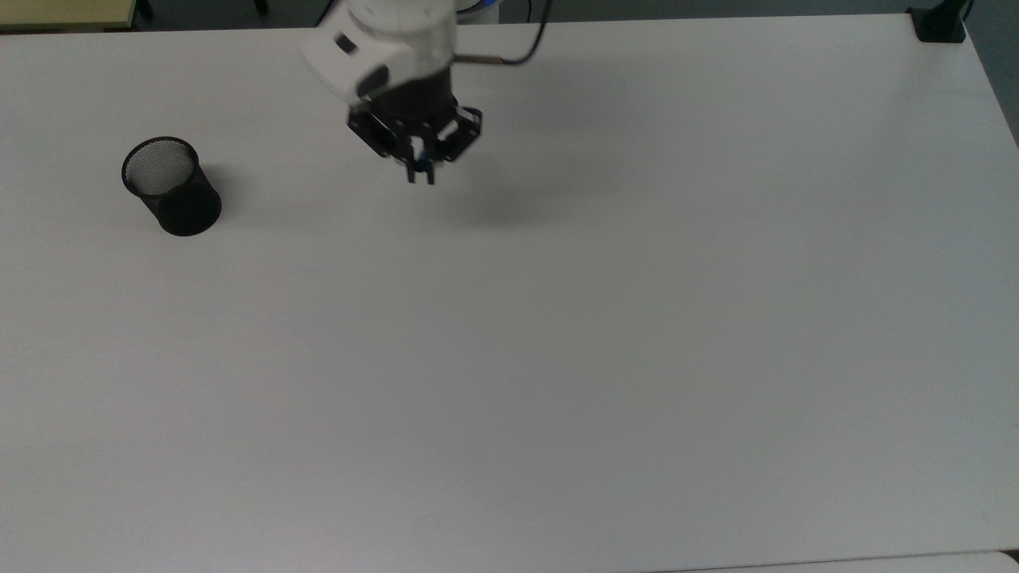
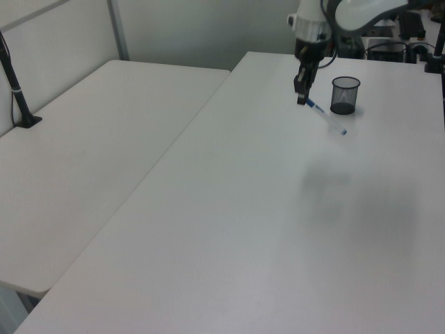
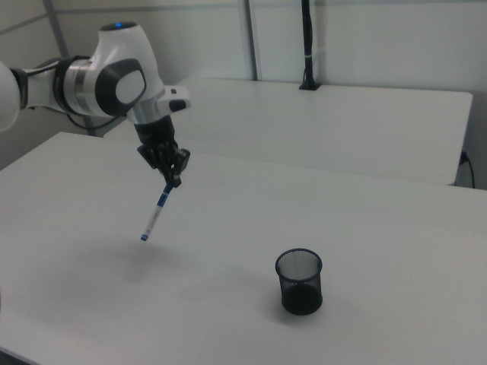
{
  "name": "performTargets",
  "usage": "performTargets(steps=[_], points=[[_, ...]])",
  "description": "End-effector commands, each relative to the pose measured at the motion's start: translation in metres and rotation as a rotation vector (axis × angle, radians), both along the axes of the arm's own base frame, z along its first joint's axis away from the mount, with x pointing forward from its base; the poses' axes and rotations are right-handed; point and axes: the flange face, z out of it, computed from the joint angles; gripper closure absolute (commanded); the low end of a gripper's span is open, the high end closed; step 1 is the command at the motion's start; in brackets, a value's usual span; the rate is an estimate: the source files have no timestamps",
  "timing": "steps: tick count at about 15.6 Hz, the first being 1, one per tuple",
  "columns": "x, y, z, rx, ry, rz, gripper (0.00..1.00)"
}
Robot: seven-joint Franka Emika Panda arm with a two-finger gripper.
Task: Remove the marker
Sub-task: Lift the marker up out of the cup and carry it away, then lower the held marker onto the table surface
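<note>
White table (image 1: 557,358), mesh cup (image 1: 171,188)

No readable text, labels, brands or numbers anywhere. The marker (image 3: 156,213) may carry print on its barrel, but it's too small to make out. Nothing legible on the table (image 1: 557,358) either.

we see a black mesh cup (image 1: 170,196) standing upright on a white table (image 1: 557,358), near the top view's left edge. a second white table (image 2: 90,160) adjoins it on the left view's left, with a black post (image 2: 15,87) clamped at its far edge. another black clamp (image 1: 938,25) sits at the top view's upper right corner.
</note>
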Motion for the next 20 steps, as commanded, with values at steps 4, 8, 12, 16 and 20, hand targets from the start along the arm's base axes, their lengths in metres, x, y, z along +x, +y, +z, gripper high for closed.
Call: performTargets(steps=[4,8,12,16,20], points=[[0.03,0.06,-0.085,0.02,0.046,-0.047,0.91],[0.033,0.072,-0.112,0.017,0.068,-0.043,0.89],[0.039,0.086,-0.14,0.004,0.041,-0.03,0.84],[0.039,0.087,-0.144,-0.006,0.041,-0.051,0.16],[0.039,0.086,-0.137,-0.008,0.033,-0.057,0.0]])
